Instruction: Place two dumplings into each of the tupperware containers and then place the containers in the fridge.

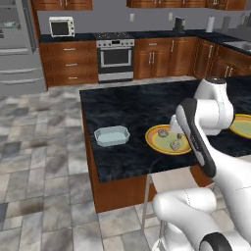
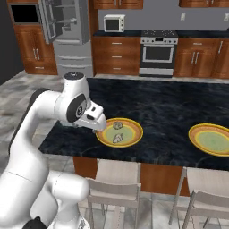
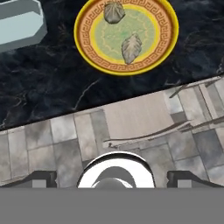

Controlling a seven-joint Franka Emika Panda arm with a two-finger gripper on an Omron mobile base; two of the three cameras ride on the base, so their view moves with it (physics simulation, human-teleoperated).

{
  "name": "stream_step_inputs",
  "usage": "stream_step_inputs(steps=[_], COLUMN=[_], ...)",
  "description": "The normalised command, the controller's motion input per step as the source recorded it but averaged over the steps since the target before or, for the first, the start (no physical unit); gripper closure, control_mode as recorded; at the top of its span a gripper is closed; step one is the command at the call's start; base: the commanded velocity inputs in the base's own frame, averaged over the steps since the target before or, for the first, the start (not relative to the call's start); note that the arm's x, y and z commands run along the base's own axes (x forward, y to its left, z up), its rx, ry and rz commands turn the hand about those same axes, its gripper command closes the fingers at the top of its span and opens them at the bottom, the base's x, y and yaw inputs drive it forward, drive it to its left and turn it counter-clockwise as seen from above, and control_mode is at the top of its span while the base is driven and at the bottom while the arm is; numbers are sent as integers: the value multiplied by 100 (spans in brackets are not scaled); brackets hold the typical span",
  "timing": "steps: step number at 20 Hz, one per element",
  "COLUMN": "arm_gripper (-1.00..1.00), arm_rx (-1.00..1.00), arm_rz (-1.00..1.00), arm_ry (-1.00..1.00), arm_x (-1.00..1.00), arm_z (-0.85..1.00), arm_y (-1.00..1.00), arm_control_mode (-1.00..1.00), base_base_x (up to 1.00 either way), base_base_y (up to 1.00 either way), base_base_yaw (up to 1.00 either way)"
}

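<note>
Two dumplings (image 3: 113,12) (image 3: 131,48) lie on a round yellow plate (image 3: 168,41) on the dark island counter. They also show from the base as dumplings (image 1: 163,133) (image 1: 174,145) on that plate (image 1: 156,141). One pale-blue tupperware container (image 1: 112,136) stands empty just left of the plate, seen at the hand view's top left as the container (image 3: 19,22). My gripper (image 3: 113,179) is open and empty, hovering over the counter's front edge on the near side of the plate. My hand (image 2: 95,117) hangs beside the plate's left rim. The fridge (image 1: 17,44) stands far left.
A second yellow plate (image 2: 212,138) lies on the counter to the right. Pale stools (image 2: 115,179) (image 2: 205,190) stand under the island's front edge, with tiled floor around. An oven (image 1: 115,58) and wooden cabinets line the back wall.
</note>
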Motion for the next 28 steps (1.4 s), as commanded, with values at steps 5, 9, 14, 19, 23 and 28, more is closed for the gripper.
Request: stream_step_inputs(steps=[5, 9, 14, 19, 23, 28], arm_gripper=[-100, -100, -100, -100, -100, -100], arm_rx=[3, 2, 1, 0, 0, 1], arm_rz=[-3, -4, -4, -5, -3, -2], arm_ry=[3, 3, 2, 3, 5, 3], arm_x=[67, 81, 88, 70, 56, 51], arm_z=[-42, -47, -53, -61, -49, -41], arm_y=[-21, -39, -30, -23, -17, -24], arm_control_mode=[-100, -100, -100, -100, -100, -100], base_base_x=[0, 0, 0, 0, 0, 0], base_base_y=[0, 0, 0, 0, 0, 0], base_base_yaw=[0, 0, 0, 0, 0, 0])
